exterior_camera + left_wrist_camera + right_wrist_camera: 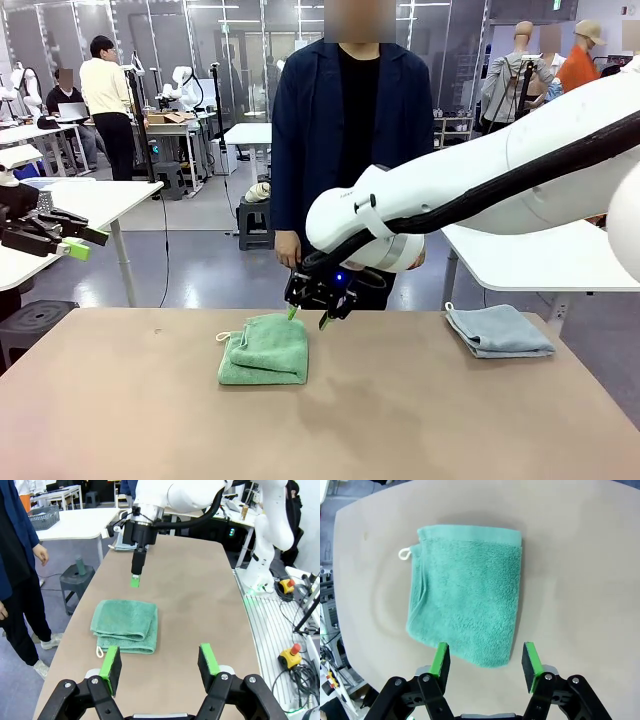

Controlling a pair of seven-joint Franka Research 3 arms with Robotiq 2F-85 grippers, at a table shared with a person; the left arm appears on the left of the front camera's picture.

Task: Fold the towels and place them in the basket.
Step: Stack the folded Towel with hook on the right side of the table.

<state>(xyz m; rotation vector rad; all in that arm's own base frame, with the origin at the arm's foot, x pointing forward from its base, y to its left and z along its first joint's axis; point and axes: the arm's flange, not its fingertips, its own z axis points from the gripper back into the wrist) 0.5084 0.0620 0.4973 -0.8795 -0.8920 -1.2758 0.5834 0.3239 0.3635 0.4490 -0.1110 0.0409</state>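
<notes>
The front view takes in a blue-grey towel (498,330), folded flat, lying well apart from the right claw (309,317) at the desk's (400,420) far right edge. That claw hangs just past the right edge of the green towel (265,348), its green pads pointing down, close above the desk but touching nothing. The left claw (75,243) shows at the picture's left edge, well away from both towels and above the desk level, with its jaws apart and nothing between them.

The left wrist view looks along the desk: the green towel (126,632) lies ahead of the left claw (159,666), closer to its left finger, and the right claw (135,576) hangs beyond the towel's far side. A person (17,565) stands beside the desk there, one hand (41,555) hanging loose.

The right wrist view looks straight down. The green towel (465,607) lies directly ahead of the right claw (486,661), its nearest corner between the two wide-spread pads but below them, not gripped. The towel is folded into a rough rectangle with layered edges along one side and a small white loop (405,553) at a far corner.
</notes>
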